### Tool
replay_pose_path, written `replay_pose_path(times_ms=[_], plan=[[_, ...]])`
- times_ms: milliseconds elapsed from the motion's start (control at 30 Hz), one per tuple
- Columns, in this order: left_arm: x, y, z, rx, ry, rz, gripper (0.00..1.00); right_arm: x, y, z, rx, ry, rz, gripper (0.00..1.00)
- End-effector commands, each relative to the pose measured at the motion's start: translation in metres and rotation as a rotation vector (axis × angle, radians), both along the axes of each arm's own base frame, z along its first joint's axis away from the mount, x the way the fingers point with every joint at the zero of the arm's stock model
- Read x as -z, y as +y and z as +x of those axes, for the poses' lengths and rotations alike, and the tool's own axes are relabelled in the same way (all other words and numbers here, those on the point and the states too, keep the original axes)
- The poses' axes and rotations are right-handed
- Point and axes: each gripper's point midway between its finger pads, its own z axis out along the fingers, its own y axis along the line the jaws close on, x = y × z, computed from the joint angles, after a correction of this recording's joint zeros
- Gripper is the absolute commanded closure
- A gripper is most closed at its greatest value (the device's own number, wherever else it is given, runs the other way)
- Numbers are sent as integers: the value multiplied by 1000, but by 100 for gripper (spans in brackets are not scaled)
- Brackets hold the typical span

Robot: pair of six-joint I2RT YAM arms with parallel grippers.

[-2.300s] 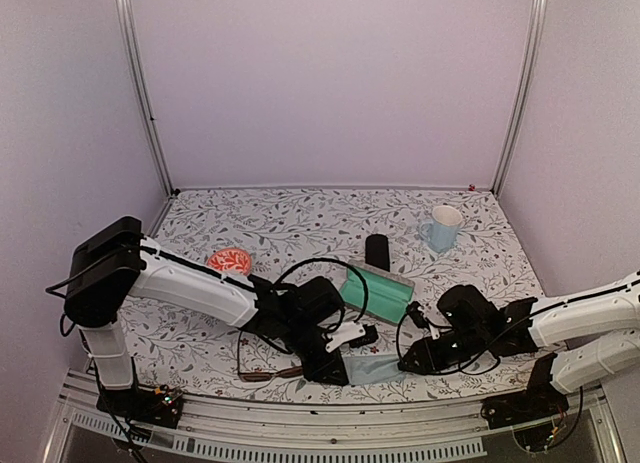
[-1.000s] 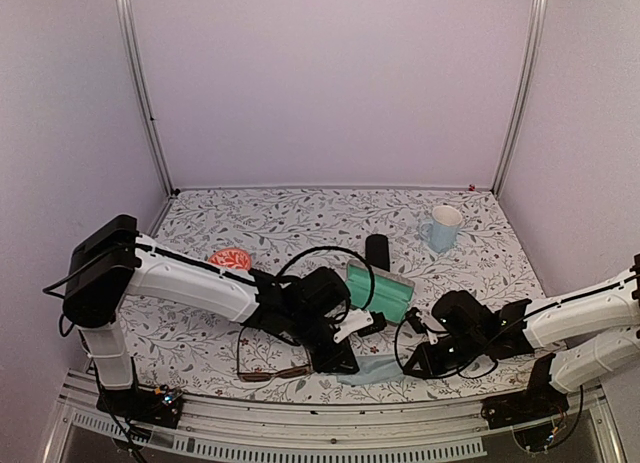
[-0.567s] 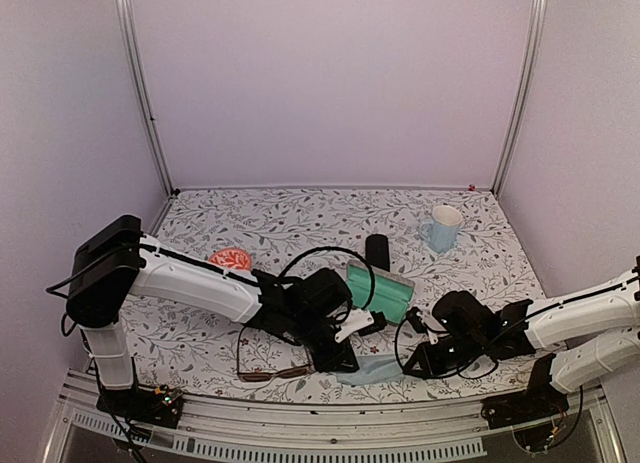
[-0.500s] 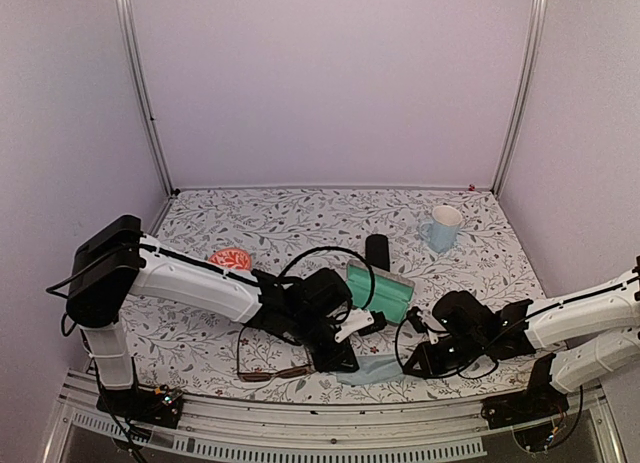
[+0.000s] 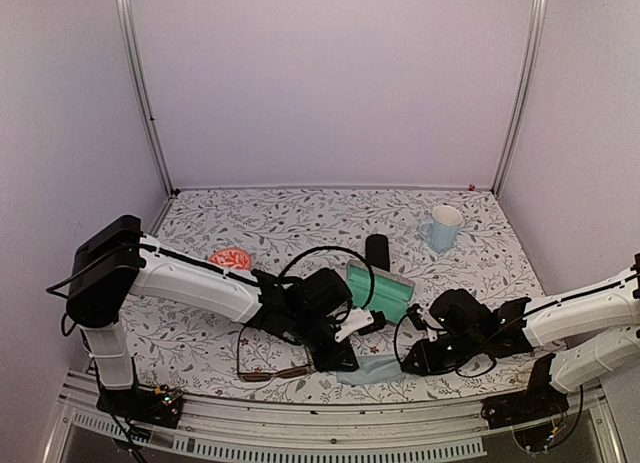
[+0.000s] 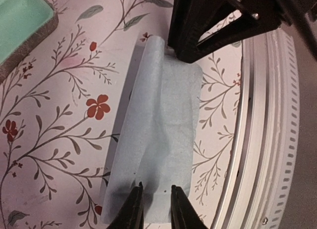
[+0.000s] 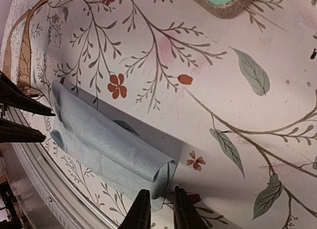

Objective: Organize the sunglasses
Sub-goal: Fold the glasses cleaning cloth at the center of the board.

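Close to the near edge of the table (image 5: 195, 338), about midway along it, a pale blue cloth (image 5: 375, 369) lies folded over on itself, with an arm at each end. The left fingers (image 6: 134, 211) stand a little apart at one short end, and the cloth (image 6: 158, 135) shows through the gap between them. I cannot tell whether their tips touch it. The right fingers (image 7: 142, 214) are likewise slightly apart at the opposite end, just beside the rolled fold of the cloth (image 7: 109, 140) and not closed on it.

The brown-framed sunglasses (image 5: 272, 374) lie open near the same edge, just beside the left fingers on the side toward the table's left edge. One slim temple (image 7: 24, 47) shows in the right wrist view, beyond the cloth. A round red-and-white dish lies farther back toward the left edge, beside the left arm and well apart from the brown pair.

An open grey case (image 5: 380, 291) with a green lining sits behind the cloth, a black case (image 5: 377, 251) just behind that. A pale blue mug (image 5: 441, 227) stands toward the far right corner.
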Motion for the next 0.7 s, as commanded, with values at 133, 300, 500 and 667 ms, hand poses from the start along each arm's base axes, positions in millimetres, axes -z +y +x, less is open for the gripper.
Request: replay_pose_path(times_ms=[133,300,500,667], plan=[[-6,-5,1,-3,-11,-25,79,-1,11,2,-19,-3,6,86],[-5,-5,1,-2,-6,-24,79,-3,11,3,-18,-6,14,90],[-2,-4,1,-1,-3,-21,79,-5,13,2,-23,-5,23,92],[-3,-4,1,-4,-3,-22,79,-4,15,1,-28,-2,21,93]])
